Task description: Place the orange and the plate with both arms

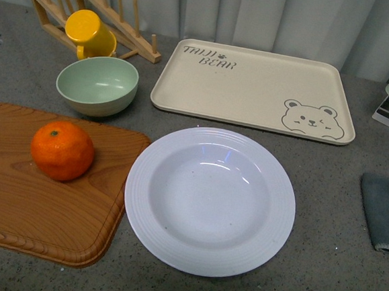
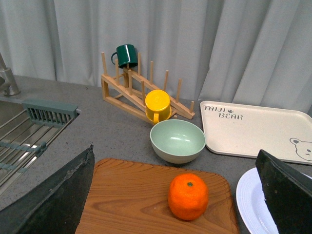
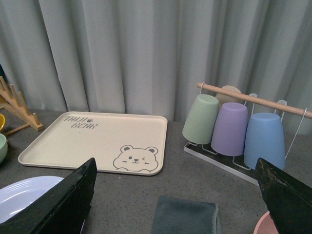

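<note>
The orange (image 1: pixel 63 150) sits on a wooden cutting board (image 1: pixel 14 205) at the left of the counter. It also shows in the left wrist view (image 2: pixel 188 196). The white plate (image 1: pixel 210 200) lies empty on the counter right of the board; its edge shows in the left wrist view (image 2: pixel 248 202) and in the right wrist view (image 3: pixel 24 195). Neither arm shows in the front view. My left gripper (image 2: pixel 175 204) is open, its jaws wide and well higher than the orange, above the board. My right gripper (image 3: pixel 178 209) is open and empty above a grey cloth (image 3: pixel 185 215).
A beige bear tray (image 1: pixel 253 86) lies behind the plate. A pale green bowl (image 1: pixel 97 85), a yellow cup (image 1: pixel 88 35) and a wooden rack (image 1: pixel 90 9) stand at the back left. The cloth (image 1: pixel 383 211) lies at the right. A cup rack (image 3: pixel 234 126) stands beyond. A sink (image 2: pixel 19 141) is at far left.
</note>
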`<action>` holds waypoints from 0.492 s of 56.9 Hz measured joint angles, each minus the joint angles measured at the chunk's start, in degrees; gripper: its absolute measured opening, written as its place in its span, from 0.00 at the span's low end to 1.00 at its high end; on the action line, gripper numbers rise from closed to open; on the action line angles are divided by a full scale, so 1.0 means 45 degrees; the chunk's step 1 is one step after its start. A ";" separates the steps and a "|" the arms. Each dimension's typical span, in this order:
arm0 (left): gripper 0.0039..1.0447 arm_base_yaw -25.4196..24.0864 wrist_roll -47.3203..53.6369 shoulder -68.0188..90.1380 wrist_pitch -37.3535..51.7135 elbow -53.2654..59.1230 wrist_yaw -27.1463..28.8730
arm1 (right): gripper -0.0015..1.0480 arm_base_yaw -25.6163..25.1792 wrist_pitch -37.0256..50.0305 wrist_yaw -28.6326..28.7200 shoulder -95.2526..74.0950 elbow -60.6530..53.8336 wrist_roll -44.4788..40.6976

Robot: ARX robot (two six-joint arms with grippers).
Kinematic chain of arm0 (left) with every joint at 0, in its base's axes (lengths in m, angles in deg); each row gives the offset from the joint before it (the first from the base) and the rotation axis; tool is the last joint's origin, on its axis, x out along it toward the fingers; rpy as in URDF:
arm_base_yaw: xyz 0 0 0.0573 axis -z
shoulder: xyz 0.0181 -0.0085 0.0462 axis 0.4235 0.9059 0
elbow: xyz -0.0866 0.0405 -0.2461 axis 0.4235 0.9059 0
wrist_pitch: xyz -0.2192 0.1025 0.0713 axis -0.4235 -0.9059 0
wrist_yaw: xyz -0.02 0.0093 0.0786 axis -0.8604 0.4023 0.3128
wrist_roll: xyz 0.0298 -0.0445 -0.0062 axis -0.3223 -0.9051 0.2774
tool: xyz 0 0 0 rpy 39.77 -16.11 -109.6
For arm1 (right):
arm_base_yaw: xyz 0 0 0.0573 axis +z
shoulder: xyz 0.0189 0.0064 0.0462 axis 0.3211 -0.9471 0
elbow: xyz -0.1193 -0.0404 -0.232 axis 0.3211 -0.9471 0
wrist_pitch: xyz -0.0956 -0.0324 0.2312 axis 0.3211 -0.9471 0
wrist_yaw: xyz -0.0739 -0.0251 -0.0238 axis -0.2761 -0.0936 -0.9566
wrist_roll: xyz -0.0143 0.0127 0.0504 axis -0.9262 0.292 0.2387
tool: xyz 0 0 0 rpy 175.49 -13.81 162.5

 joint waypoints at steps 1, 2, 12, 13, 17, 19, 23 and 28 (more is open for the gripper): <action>0.94 0.0000 0.0000 0.0000 0.0000 0.0000 0.0000 | 0.91 0.0000 0.0000 -0.0005 0.0000 0.0000 0.0000; 0.94 0.0000 0.0000 0.0000 0.0000 0.0000 0.0000 | 0.91 0.0000 0.0000 0.0000 0.0000 0.0000 0.0000; 0.94 0.0000 0.0000 0.0000 0.0000 0.0000 0.0000 | 0.91 0.0000 0.0000 0.0000 0.0000 0.0000 0.0000; 0.94 0.0000 0.0000 0.0000 0.0000 0.0000 0.0000 | 0.91 0.0000 0.0000 -0.0005 0.0000 0.0000 0.0000; 0.94 0.0000 -0.0005 0.0000 0.0000 0.0000 -0.0005 | 0.91 0.0000 0.0000 0.0000 0.0000 0.0000 0.0000; 0.94 0.0000 0.0000 0.0000 0.0000 0.0000 0.0000 | 0.91 0.0000 0.0000 0.0000 0.0000 0.0000 0.0000; 0.94 0.0000 0.0000 0.0000 0.0000 0.0000 -0.0005 | 0.91 0.0000 0.0000 0.0000 0.0000 0.0000 0.0000; 0.94 0.0000 0.0000 0.0000 0.0000 0.0000 -0.0005 | 0.91 0.0000 0.0000 0.0000 0.0000 0.0000 0.0000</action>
